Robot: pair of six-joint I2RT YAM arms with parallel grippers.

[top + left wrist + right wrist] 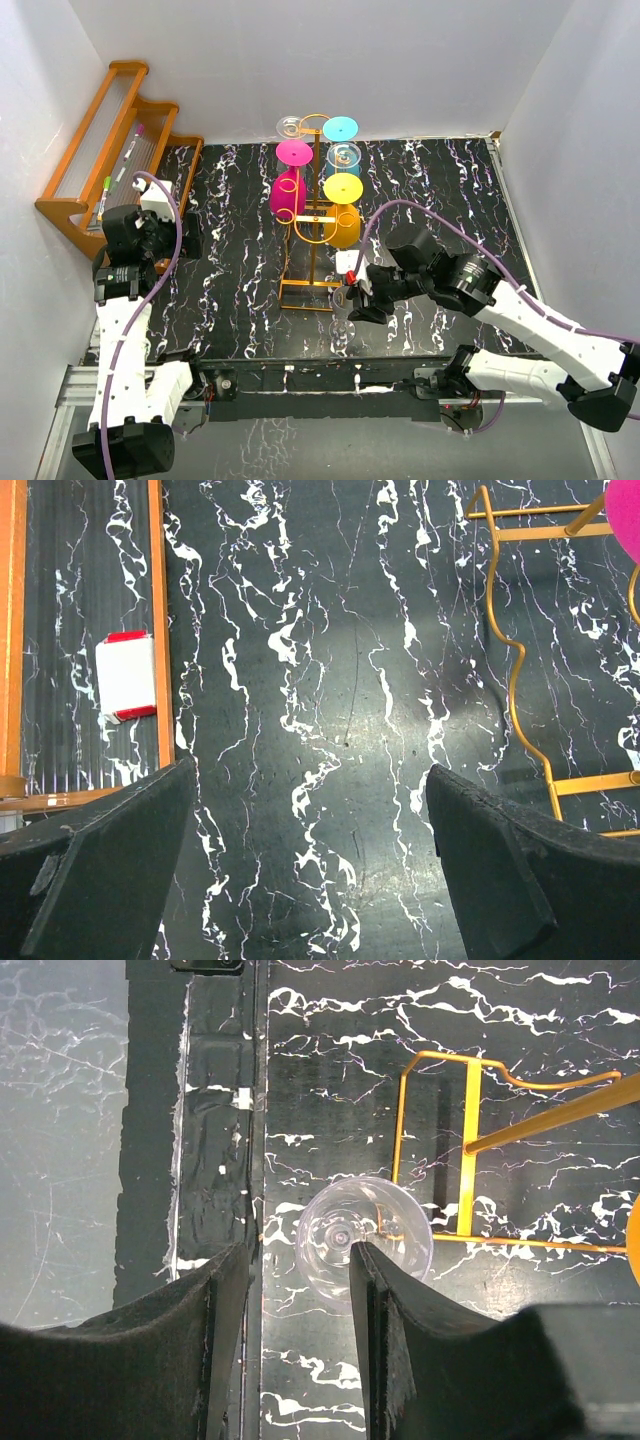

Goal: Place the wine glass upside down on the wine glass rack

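A clear wine glass stands upright on the black marbled table, close to the base of the golden wire wine glass rack. My right gripper hovers over it with its jaws apart. The right fingertip overlaps the bowl, while the left fingertip stays clear of the rim. In the top view the glass sits just under the right gripper, in front of the rack. My left gripper is wide open over bare table, holding nothing.
Pink, cyan, yellow and clear glasses hang on the rack. A brown wooden stepped shelf stands at the back left, next to the left gripper. White walls close in three sides.
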